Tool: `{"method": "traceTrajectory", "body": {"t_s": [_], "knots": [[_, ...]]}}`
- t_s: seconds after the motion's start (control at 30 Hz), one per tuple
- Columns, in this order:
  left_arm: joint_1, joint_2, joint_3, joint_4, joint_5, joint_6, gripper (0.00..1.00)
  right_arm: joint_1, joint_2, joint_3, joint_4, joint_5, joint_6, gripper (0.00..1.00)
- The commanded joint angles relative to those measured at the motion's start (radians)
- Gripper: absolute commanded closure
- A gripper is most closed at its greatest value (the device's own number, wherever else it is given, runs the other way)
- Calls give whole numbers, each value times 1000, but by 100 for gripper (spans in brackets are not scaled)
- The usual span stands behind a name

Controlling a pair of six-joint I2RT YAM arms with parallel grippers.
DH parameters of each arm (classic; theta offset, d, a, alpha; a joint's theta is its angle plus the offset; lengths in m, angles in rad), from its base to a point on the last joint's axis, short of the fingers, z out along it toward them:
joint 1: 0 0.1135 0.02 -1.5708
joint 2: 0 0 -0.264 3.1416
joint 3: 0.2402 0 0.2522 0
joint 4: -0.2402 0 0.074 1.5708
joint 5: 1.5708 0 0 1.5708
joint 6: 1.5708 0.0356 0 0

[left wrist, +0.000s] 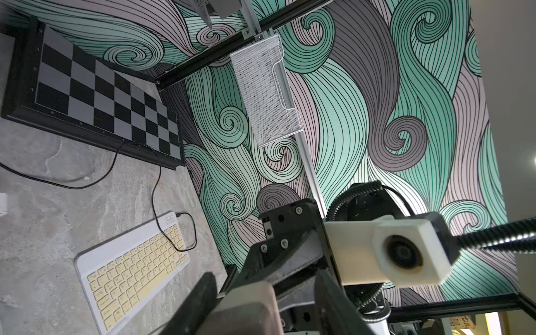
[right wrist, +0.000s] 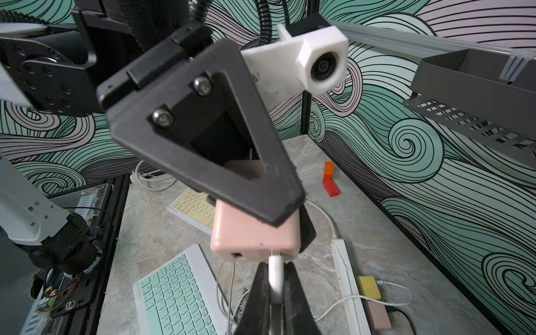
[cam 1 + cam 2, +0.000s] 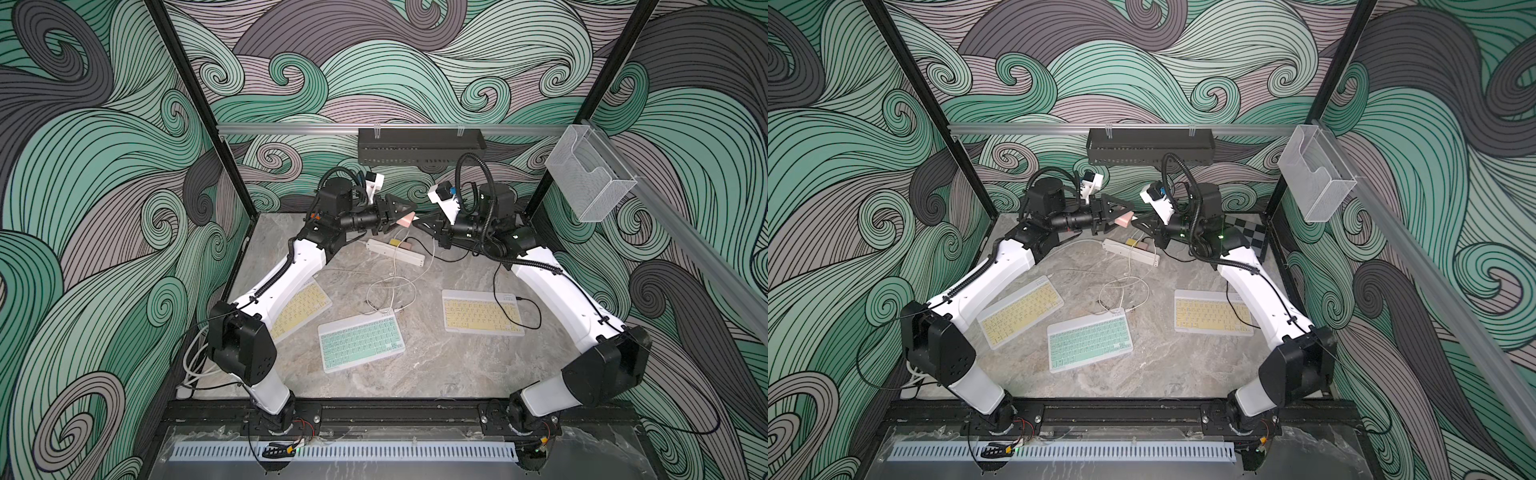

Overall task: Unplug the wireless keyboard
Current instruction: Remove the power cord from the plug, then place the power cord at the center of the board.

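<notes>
A pink charger block (image 3: 406, 219) (image 2: 255, 232) hangs in the air above the white power strip (image 3: 395, 252). My left gripper (image 3: 404, 217) (image 1: 265, 282) straddles the block, open, with a gap at one finger. My right gripper (image 3: 417, 223) (image 2: 275, 269) is shut on the white cable plug (image 2: 275, 261), which is still seated in the block. The white cable loops down toward the green keyboard (image 3: 360, 340). A yellow keyboard (image 3: 481, 312) at the right has a black cable in it. Another yellow keyboard (image 3: 299, 309) lies partly under my left arm.
A yellow adapter (image 2: 369, 287) and a second pink one (image 2: 377, 316) sit in the power strip. A chessboard (image 1: 101, 95) lies at the back right. Red and orange blocks (image 2: 330, 185) lie at the back left. A mesh basket (image 3: 590, 174) and a black tray (image 3: 419, 145) hang on the rails.
</notes>
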Motion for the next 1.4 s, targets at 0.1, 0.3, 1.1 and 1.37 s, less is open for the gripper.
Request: {"method": "traceTrajectory", "body": {"t_s": [0.1,0.3,1.1,1.37], "knots": [[-4,0,20,-21,14,29,79,9,-7,6,21,67,-11,100],[-1,-5,27,-64,2,77,100,11,-17,-6,26,80,-29,100],[189,5,111,-282,-49,201,100,51,-85,-231,93,227,-65,100],[285,-108,-43,-472,-214,438,100,179,130,-110,161,458,225,100]]}}
